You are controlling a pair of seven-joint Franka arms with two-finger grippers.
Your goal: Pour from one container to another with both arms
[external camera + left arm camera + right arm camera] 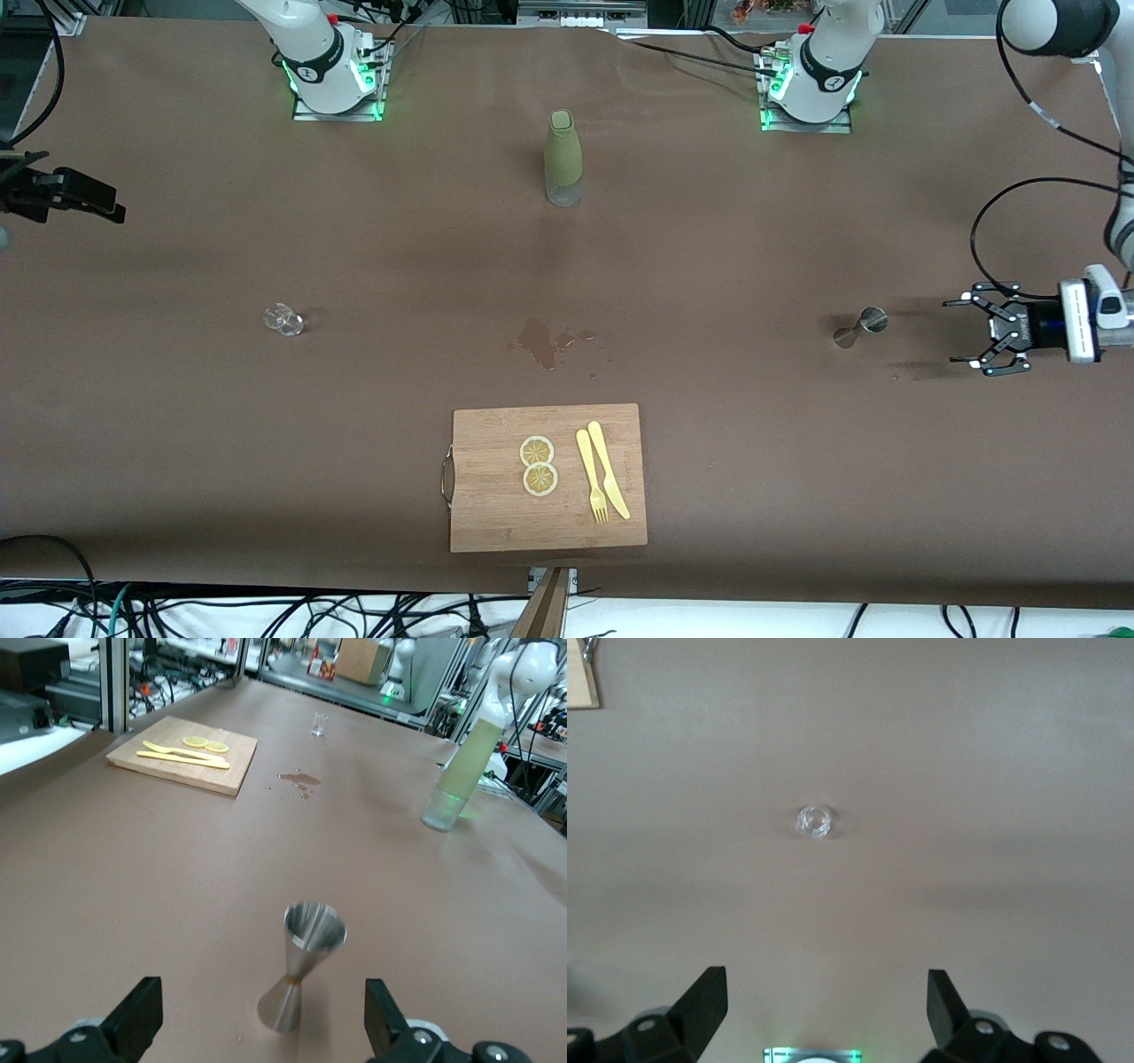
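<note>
Right now my left gripper [986, 334] hangs low toward the left arm's end of the table, fingers [133, 1019] spread wide and holding nothing, pointed at the steel jigger [859, 326] that stands upright just beside it on the brown table cover [177, 443]. My right gripper [824, 1010] is up in the air at the right arm's end, likewise released and empty, looking straight down on the small clear shot glass [283, 319] standing on the cover (in the front view only the dark edge of that hand shows at the frame's border). The green-sleeved bottle [563, 158] stands upright between my two bases, well apart from both hands. A small wet stain [542, 340] marks the cover near the middle, and nearer the front camera than that lies a wooden cutting board [496, 523] with a metal handle, bearing two lemon slices [538, 465] touching each other and, beside them, a yellow fork [591, 474] and yellow knife [609, 468].
</note>
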